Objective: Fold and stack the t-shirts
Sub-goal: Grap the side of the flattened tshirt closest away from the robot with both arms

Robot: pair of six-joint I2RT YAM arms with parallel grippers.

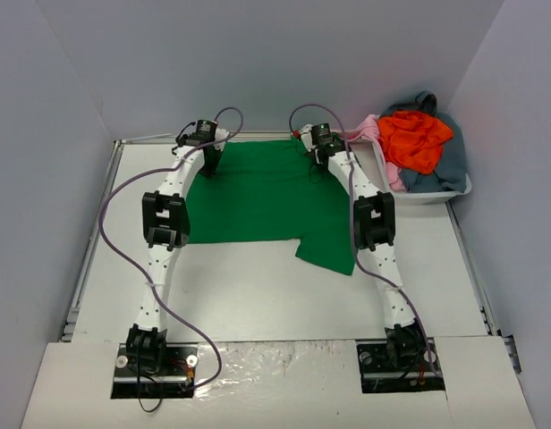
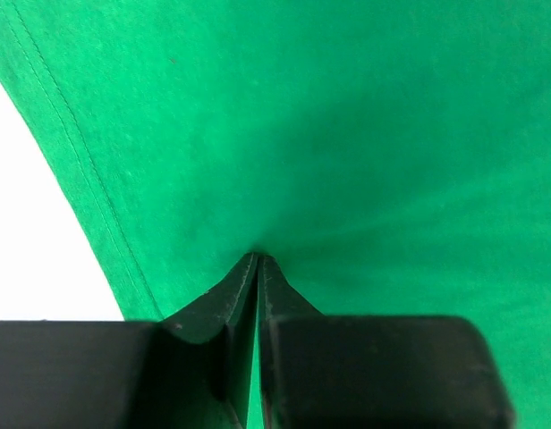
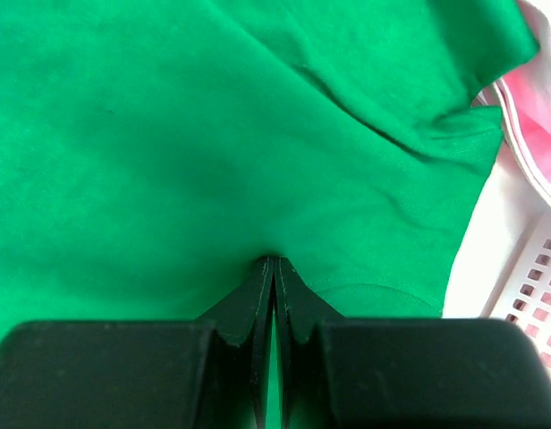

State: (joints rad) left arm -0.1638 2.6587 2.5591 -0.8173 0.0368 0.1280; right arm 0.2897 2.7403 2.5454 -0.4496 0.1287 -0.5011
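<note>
Now: L gripper (image 2: pixel 258 257) pinched tight on green t-shirt (image 1: pixel 258 192) far-left edge, R gripper (image 3: pixel 274 261) likewise far-right. Spread flat on table (image 1: pixel 258 295). In white tub (image 1: pixel 441 198), far-right corner: other t-shirts (image 1: pixel 417 138) heaped.

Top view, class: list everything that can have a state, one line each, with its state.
green t-shirt: spread out, far edge pinched
left claw: shut on green t-shirt
right claw: shut on green t-shirt
white tub: full, orange shirt crumpled on top
</note>
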